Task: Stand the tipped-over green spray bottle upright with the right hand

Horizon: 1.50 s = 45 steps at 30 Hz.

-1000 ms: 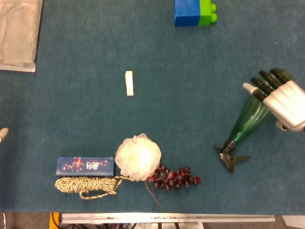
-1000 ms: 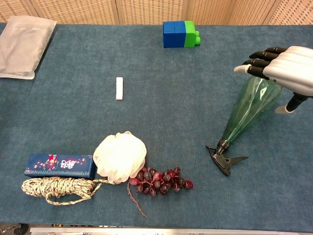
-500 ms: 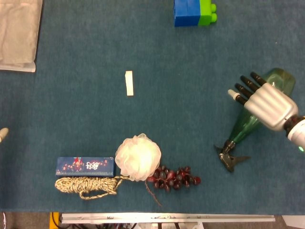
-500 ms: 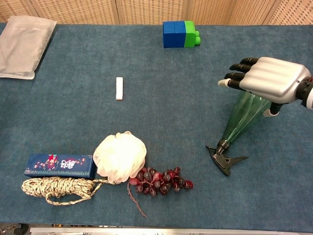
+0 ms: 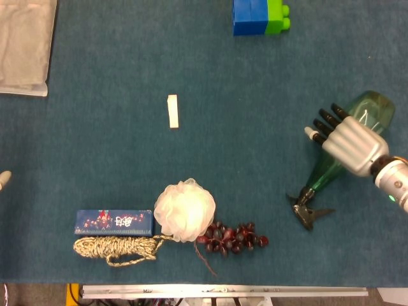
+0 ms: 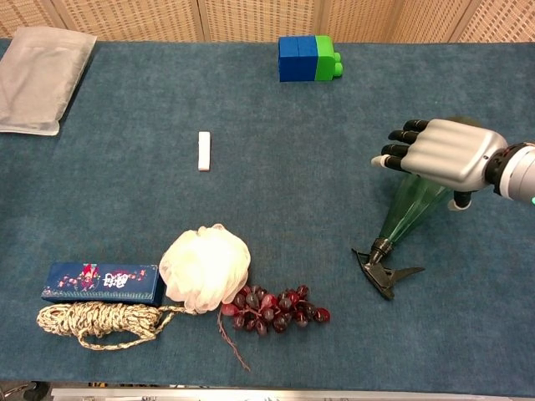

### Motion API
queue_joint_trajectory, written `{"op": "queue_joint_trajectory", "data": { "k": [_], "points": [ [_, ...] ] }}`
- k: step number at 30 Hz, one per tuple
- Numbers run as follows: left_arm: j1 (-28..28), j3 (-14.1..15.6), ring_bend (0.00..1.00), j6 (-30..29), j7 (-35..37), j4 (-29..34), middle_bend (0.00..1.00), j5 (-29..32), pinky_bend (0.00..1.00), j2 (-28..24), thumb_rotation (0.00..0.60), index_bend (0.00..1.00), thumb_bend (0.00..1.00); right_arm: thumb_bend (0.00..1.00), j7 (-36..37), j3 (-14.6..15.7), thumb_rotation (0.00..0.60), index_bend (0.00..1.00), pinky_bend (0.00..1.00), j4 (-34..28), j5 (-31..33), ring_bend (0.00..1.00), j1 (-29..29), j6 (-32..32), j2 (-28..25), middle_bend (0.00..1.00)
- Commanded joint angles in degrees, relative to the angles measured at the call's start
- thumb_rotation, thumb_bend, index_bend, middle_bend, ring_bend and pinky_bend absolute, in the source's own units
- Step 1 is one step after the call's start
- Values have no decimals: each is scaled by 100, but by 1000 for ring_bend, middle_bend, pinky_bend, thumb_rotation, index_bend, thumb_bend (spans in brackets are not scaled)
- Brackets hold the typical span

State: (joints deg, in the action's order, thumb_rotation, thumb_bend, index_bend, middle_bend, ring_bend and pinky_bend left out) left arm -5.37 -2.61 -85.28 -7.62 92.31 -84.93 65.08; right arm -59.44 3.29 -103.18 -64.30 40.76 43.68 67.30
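The green spray bottle (image 5: 323, 173) (image 6: 408, 210) lies on its side on the blue table at the right. Its black trigger head (image 5: 306, 213) points toward the front edge and its wide base (image 5: 368, 107) toward the back right. My right hand (image 5: 346, 141) (image 6: 440, 153) hovers over the bottle's body, fingers stretched out to the left and apart, thumb hanging on the bottle's right side. It holds nothing. Only a pale tip of my left hand (image 5: 3, 179) shows at the left edge of the head view.
Dark red grapes (image 5: 233, 236), a white bath puff (image 5: 185, 210), a blue box (image 5: 113, 222) and a coil of rope (image 5: 116, 248) sit at the front. A white stick (image 5: 173, 111) lies mid-table. Blue and green blocks (image 5: 259, 16) and a grey bag (image 5: 24, 44) lie at the back.
My right hand has moved almost straight down and sits lower over the bottle. The bottle has not moved.
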Motion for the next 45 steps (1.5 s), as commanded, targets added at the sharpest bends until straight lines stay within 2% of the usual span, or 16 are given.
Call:
{"op": "queue_joint_trajectory", "data": {
  "k": [1, 17, 25, 36, 45],
  "points": [
    [-1, 0, 0, 1, 1, -1, 0, 0, 0, 0, 600, 0, 0, 0, -25, 57, 600, 93, 97, 47, 57, 19, 66, 23, 65, 123],
    [0, 1, 0, 0, 2, -3, 0, -2, 0, 1, 600, 0, 0, 0, -136, 391, 600, 93, 92, 273, 474, 19, 461, 22, 378, 130],
    [-1, 0, 0, 1, 2, -2, 0, -1, 0, 0, 600, 0, 0, 0, -64, 517, 600, 96, 92, 329, 525, 29, 573, 105, 458, 181],
    [1, 2, 0, 0, 1, 0, 0, -1, 0, 0, 600, 0, 0, 0, 42, 642, 600, 244, 96, 382, 485, 185, 640, 215, 520, 317],
    [-1, 0, 0, 1, 0, 2, 0, 1, 0, -1, 600, 0, 0, 0, 133, 715, 600, 405, 158, 408, 417, 330, 663, 324, 546, 455]
  ]
}}
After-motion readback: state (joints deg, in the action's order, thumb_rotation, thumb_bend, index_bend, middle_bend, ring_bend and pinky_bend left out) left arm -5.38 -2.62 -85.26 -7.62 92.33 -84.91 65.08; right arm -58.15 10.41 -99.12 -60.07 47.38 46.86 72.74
